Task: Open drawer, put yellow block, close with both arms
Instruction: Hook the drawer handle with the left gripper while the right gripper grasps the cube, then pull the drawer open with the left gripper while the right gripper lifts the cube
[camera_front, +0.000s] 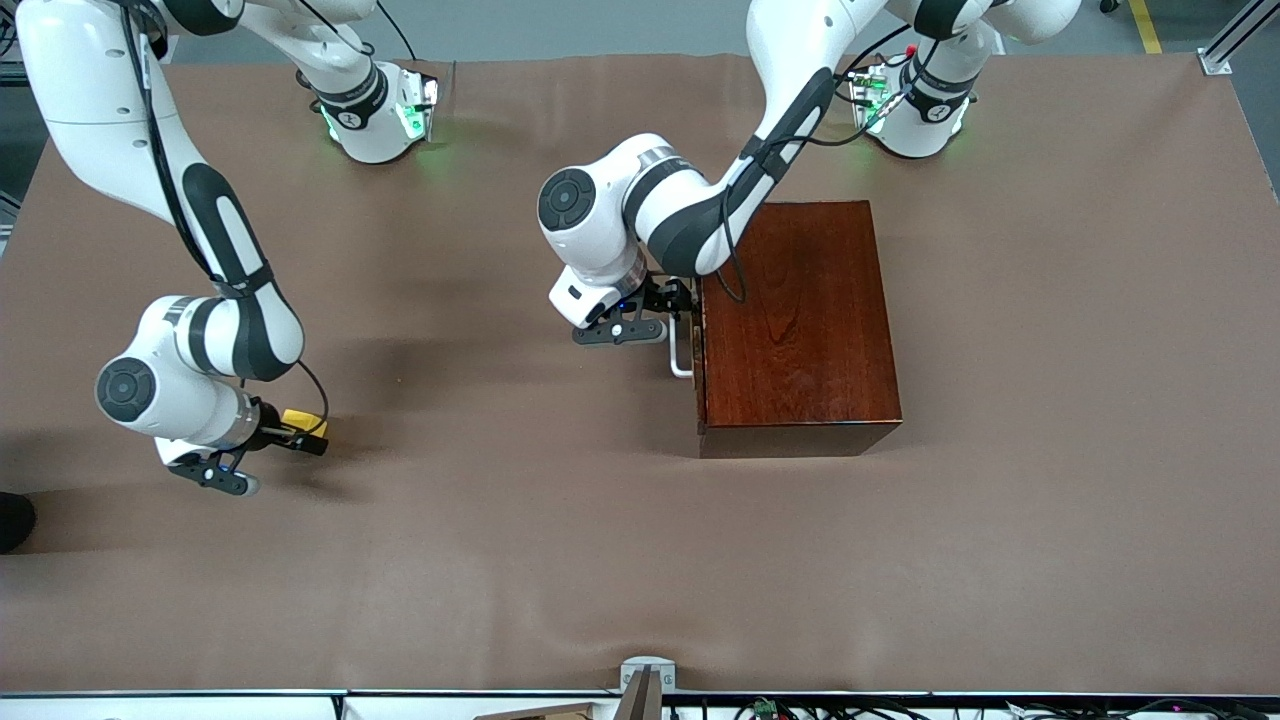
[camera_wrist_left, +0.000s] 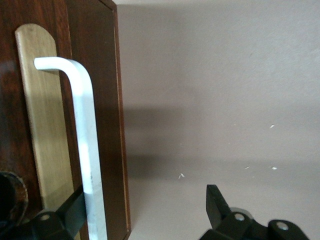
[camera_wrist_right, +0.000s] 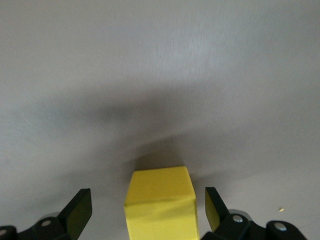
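Yellow block (camera_wrist_right: 161, 205) sitting between right gripper (camera_wrist_right: 147, 210) fingers, spread apart, at right arm's table end; left gripper (camera_wrist_left: 145, 215) fingers straddling drawer's white handle (camera_wrist_left: 85, 135), apart.

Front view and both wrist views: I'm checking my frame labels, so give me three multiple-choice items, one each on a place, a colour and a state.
1. Where is the yellow block?
A. In the drawer
B. On the table, between the right pincer's fingers
C. On top of the box

2. What colour is the drawer's handle?
A. White
B. Black
C. Yellow

3. How is the left pincer?
A. Shut on the block
B. Open, astride the handle
C. Open, over the block

Key: 1 B, gaps show on both sides of the block; 2 A, the bar is white against the dark front; 3 B, one finger stands on each side of the bar.
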